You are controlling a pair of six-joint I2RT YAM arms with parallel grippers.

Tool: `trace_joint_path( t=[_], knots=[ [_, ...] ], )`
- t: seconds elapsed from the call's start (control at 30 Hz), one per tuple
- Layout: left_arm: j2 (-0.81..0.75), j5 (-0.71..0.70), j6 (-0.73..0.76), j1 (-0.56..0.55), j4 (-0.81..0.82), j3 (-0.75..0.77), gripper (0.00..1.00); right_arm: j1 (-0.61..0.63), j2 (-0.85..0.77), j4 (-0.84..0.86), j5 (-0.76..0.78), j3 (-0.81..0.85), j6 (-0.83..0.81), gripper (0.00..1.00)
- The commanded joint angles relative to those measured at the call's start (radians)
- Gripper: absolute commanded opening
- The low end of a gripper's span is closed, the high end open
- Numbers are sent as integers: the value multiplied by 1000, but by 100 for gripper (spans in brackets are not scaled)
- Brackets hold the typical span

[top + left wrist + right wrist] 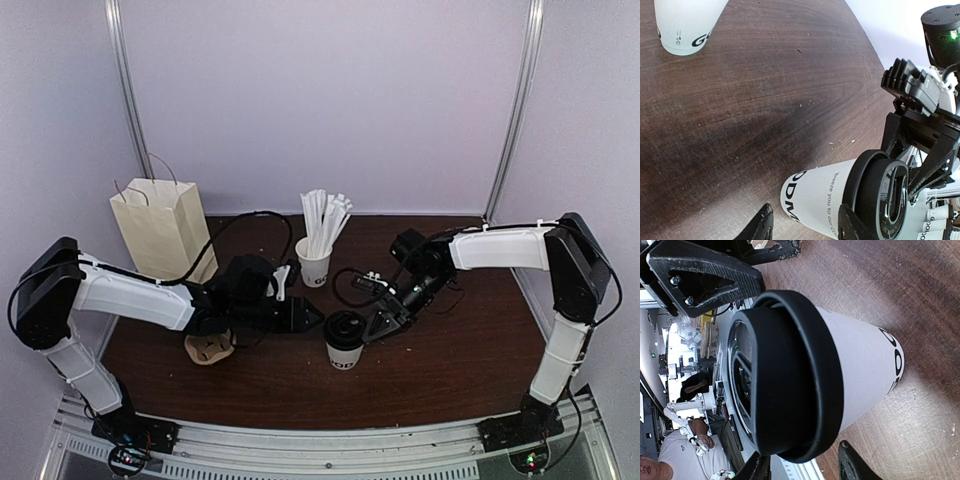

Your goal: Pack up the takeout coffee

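1. takeout coffee cup (344,352) stands upright on the table (440,370), front-centre, btwn the two arms. white paper, dark letters low on its side.
2. black lid (344,327) sits on top of the cup, round w/ a raised centre.
3. left gripper (315,318) is just left of the cup, level w/ the lid. jaws spread. in the left wrist view the cup shows above and btwn the two tips, nothing pinched.
4. right gripper (375,330) is just right of the cup, angled down twd the lid. jaws spread, one tip each side of the lid's edge in the right wrist view. can't tell if either tip touches it.
5. second white cup (314,268) w/ tall white wrapped sticks stands behind the coffee, near but apart.
6. cream paper bag (160,232) w/ handles stands upright at back left.
7. brown pulp cup tray (208,349) lies front left, partly under the left arm, well apart from the coffee.
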Motion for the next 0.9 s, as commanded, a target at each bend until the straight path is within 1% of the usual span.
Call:
trace_joint_path(
  t=[0.0, 0.3, 0.43, 0.53, 0.7, 0.87],
  knots=[
    [18, 30, -4, -4, 73, 32, 45, -6, 60, 16, 196, 0, -13, 45],
    [51, 44, -11, -4, 67, 52, 46, -6, 70, 13, 195, 3, -16, 45],
    [31, 29, -23, -4, 88, 40, 46, -7, 75, 9, 192, 8, -16, 45],
    [5, 23, -22, -5, 90, 41, 51, -6, 78, 8, 190, 9, -16, 45],
    [4, 37, -17, -6, 25, 73, 52, -6, 83, 6, 190, 10, -18, 45],
    [42, 59, -39, -9, 30, 70, 51, -7, 92, 3, 189, 18, -18, 45]
  ],
)
